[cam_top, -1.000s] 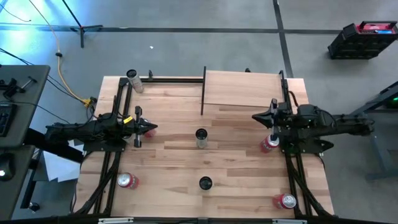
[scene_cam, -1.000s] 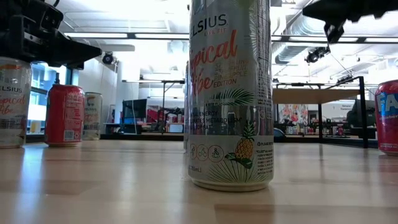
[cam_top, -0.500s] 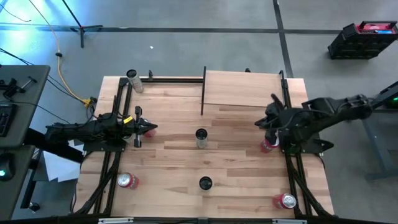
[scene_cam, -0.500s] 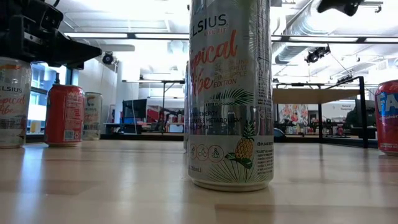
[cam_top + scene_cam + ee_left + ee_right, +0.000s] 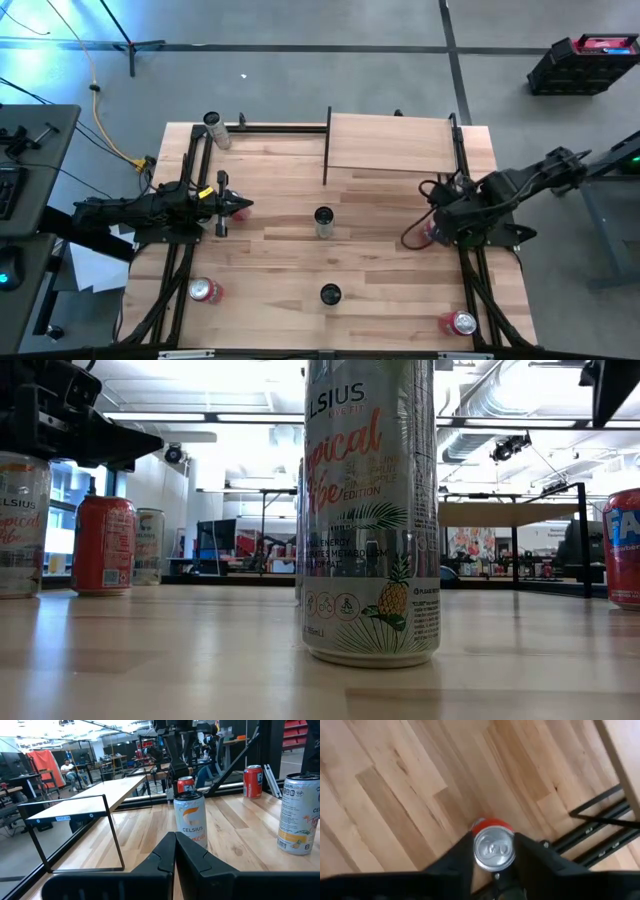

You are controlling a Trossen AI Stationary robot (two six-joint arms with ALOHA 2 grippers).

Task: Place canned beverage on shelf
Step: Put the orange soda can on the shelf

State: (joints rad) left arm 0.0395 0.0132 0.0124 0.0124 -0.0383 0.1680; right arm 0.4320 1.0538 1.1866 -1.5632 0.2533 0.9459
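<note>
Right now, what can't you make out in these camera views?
- Red can label: right wrist view shows only its top, between the open right gripper fingers.
- Shelf surface: edge-on in the low view.
- Can at table centre: hidden behind the near can in the low view.

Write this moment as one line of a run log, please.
right gripper: open, hovering above upright red can | left gripper: shut, waiting at table's left | shelf: no can on it
</note>
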